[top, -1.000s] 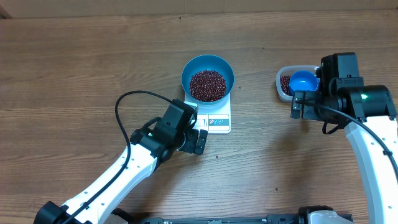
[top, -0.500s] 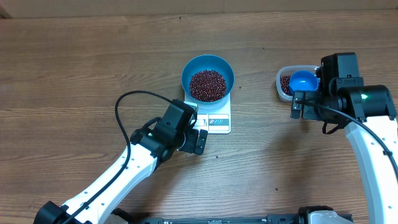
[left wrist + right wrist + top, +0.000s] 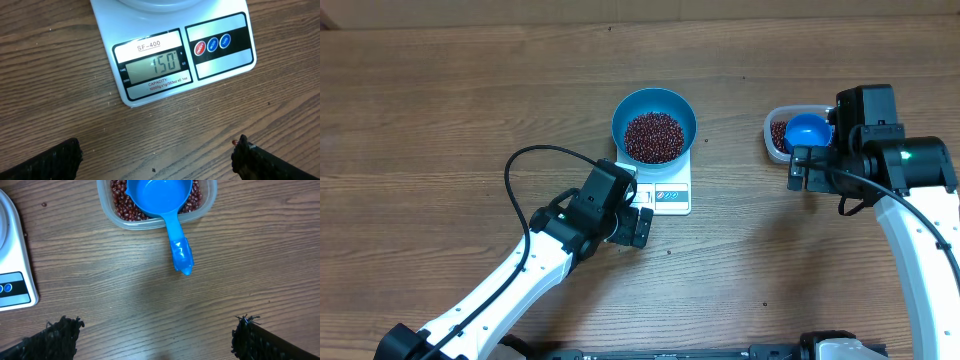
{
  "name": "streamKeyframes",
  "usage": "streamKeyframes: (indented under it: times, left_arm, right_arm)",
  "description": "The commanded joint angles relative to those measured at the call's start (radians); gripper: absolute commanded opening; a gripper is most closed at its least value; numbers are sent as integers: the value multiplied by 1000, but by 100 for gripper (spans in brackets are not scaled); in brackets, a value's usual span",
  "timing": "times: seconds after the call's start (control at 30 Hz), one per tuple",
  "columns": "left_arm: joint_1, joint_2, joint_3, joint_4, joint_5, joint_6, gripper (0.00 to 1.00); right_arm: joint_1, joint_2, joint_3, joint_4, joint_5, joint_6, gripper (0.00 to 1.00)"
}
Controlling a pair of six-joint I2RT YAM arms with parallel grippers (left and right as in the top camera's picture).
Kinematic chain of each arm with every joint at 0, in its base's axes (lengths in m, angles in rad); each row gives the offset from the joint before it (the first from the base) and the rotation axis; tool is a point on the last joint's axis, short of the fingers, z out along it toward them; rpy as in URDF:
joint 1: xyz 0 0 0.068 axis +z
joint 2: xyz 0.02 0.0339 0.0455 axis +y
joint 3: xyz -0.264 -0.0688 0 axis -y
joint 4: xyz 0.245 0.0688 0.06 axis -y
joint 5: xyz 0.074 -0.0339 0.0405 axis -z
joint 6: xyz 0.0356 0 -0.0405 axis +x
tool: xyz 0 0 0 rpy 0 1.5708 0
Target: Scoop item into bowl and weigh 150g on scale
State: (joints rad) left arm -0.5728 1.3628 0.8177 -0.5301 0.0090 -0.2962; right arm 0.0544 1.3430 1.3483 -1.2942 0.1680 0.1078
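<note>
Nothing is seen to have changed since the earlier frames: arms and things are placed as before. Everything is carried by a brown wood-grain bench (image 3: 440, 100), beyond which the room is not shown. The scale (image 3: 666, 196) is read at 150, with the bowl (image 3: 655, 99) set on it and the beans (image 3: 654, 137) held inside. The left claw (image 3: 638, 226) is held wide open and empty just off the scale's display edge. The right claw (image 3: 807, 168), likewise open and empty, is held well to the scale's right, near the clear tub (image 3: 207, 202), in which the blue scoop (image 3: 160, 197) is laid.
</note>
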Motion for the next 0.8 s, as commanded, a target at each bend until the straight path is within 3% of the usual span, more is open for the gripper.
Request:
streamKeyframes:
  times: [0.0,0.3,0.5,0.77]
  left_arm:
    - [-2,-40,-4,4,-21,22,99]
    - [40,-276,-149,69,-103,72,100]
    - [187,-538,-352,184,32,102,99]
    - [378,-807,-455,193,147,225,100]
  right_arm:
    - [5,-3,5,4,3,-8,100]
    - [5,-3,5,4,3,-8,100]
    - [5,-3,5,4,3,-8,100]
    - [5,-3,5,4,3,-8,100]
